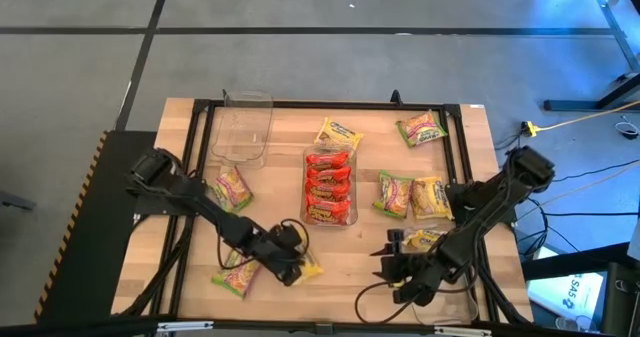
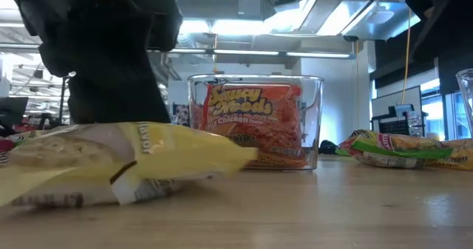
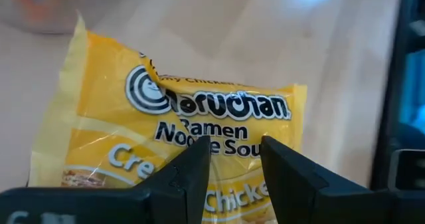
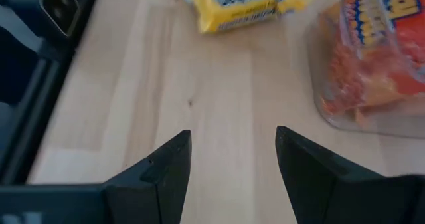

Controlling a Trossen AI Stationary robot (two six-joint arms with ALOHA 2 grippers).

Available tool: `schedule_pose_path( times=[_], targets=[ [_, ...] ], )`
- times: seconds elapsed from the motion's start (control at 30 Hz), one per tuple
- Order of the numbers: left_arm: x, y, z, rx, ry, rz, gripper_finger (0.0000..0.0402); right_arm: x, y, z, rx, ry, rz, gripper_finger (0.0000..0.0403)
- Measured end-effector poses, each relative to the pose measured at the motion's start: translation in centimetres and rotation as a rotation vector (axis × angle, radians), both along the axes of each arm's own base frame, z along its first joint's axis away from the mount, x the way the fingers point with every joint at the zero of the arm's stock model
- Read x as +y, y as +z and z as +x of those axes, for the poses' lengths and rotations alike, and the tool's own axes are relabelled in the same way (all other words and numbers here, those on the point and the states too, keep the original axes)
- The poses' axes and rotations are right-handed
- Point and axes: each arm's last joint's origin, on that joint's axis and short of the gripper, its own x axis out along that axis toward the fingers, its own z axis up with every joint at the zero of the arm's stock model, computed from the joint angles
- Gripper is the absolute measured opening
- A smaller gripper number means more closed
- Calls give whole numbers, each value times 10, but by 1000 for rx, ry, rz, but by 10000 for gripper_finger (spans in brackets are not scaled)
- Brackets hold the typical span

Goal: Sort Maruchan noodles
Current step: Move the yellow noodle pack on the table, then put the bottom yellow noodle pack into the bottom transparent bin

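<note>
Left gripper (image 1: 292, 260): you have it low at the near edge of the worktop (image 1: 350, 257), over the yellow packet (image 3: 172, 144). Its fingers (image 3: 189, 177) stand part open on either side of the packet's near edge, pinching it.
Yellow packet: it is held by the left gripper, partly off the worktop, label up, just beside a green packet (image 1: 235, 277). Its long axis runs across the left gripper, so the fingers meet a long edge, likely the easiest place to pinch a crinkly flat pack.
Right gripper (image 1: 400, 267): it is raised at the near right, fingers (image 4: 166, 171) well apart over bare wood, holding nothing.
Red packets (image 1: 328, 185): they sit stacked in the middle clear tray (image 1: 307, 207), which suggests one colour per tray.
Empty tray (image 1: 243, 129): it stands at the far left, probably meant for another colour.
Loose packets: more yellow and green ones lie scattered across the far and right side.
</note>
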Motion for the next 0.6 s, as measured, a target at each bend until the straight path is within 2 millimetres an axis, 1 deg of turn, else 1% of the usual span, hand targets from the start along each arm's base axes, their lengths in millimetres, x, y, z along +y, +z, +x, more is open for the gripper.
schedule_pose_path(
  times=[0.2,0.37,0.47,0.53,0.6],
  targets=[
    [-17,-8,14,-169,-44,-60,130,8,-5,6,-25,10,68,200],
    [-29,-6,31,-274,-123,27,130,17,-10,15,-81,4,138,200],
    [-36,3,43,-328,-217,136,130,20,-15,23,-93,-11,218,200],
    [-41,14,49,-376,-272,200,130,18,-17,29,-92,-43,271,200],
    [-46,29,49,-399,-321,245,130,14,-19,36,-106,-114,337,200]
  ],
)
